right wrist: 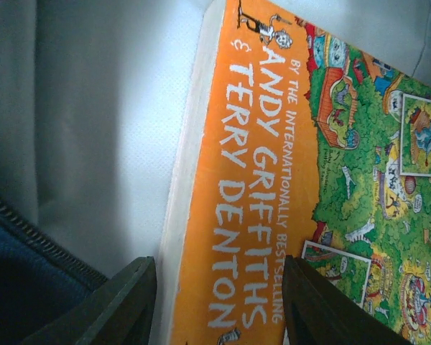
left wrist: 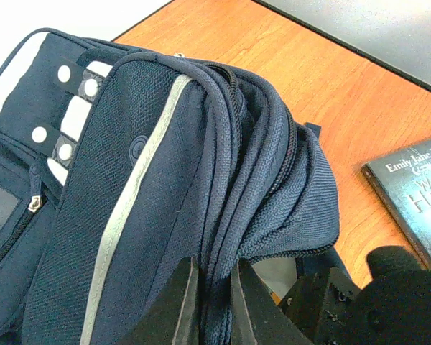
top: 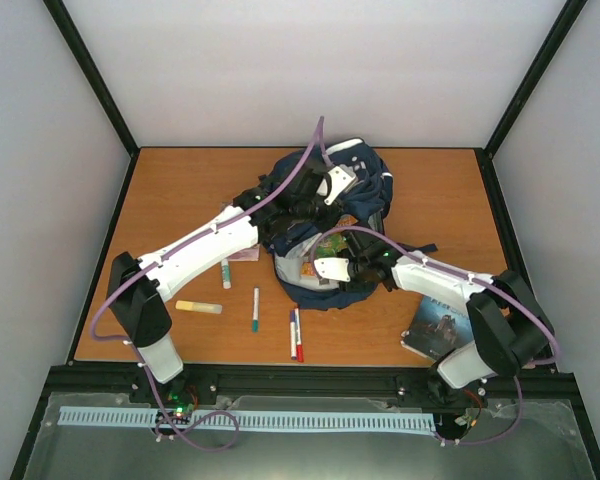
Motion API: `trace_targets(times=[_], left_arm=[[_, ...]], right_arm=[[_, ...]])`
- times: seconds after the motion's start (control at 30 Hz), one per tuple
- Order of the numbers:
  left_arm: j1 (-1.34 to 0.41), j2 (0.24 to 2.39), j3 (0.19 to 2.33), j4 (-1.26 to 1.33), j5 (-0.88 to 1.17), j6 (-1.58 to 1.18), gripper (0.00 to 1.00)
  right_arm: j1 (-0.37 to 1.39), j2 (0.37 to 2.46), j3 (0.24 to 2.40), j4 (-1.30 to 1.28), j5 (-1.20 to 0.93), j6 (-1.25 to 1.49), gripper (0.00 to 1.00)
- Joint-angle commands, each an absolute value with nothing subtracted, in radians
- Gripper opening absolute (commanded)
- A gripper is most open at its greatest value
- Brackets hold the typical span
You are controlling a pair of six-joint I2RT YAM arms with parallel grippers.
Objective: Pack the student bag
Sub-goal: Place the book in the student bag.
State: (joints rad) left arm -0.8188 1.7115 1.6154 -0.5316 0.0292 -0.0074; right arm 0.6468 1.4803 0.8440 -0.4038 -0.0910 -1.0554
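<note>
The student bag, a navy backpack with a pale stripe, lies in the middle of the table with its mouth toward the arms. My left gripper is shut on a bunched fold of the student bag at the zipper edge and holds it up. My right gripper is inside the bag's mouth, its jaws open. An orange paperback lies between and beyond its fingers against the pale grey lining. From above, the right gripper sits at the bag's opening beside the paperback.
A dark book lies by the right arm's base, also seen as the dark book in the left wrist view. In front of the bag lie a yellow highlighter, a white marker, a green pen and two pens.
</note>
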Motion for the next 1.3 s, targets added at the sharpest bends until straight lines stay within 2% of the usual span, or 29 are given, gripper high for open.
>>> trace_targets(times=[0.0,0.27,0.47,0.6,0.77,1.0,1.27], left_arm=[[-0.811,1.659,1.652,-0.464,0.041,-0.029,0.01],[-0.811,1.663,1.665,-0.477,0.068,-0.001,0.01],[-0.811,1.672,1.680,-0.514,0.092,0.004,0.01],[-0.811,1.674,1.674,-0.515,0.100,0.000,0.01],[-0.811,1.674,1.676,-0.520,0.097,0.004,0.01],[-0.811,1.688,1.694,-0.531,0.082,0.017,0.01],[-0.810,1.711,1.688,-0.531,0.080,0.013,0.01]], right_arm=[[0.666,1.520,0.857,-0.349,-0.016,-1.085,0.51],[0.664,1.564,0.886,-0.214,0.117,-1.051,0.42],[0.663,1.620,0.864,0.013,0.250,-1.033,0.41],[0.658,1.646,0.863,0.063,0.271,-1.003,0.40],[0.658,1.591,0.828,0.026,0.229,-0.988,0.44],[0.659,1.459,0.828,-0.161,0.082,-0.922,0.51],[0.658,1.311,0.806,-0.394,-0.057,-0.816,0.64]])
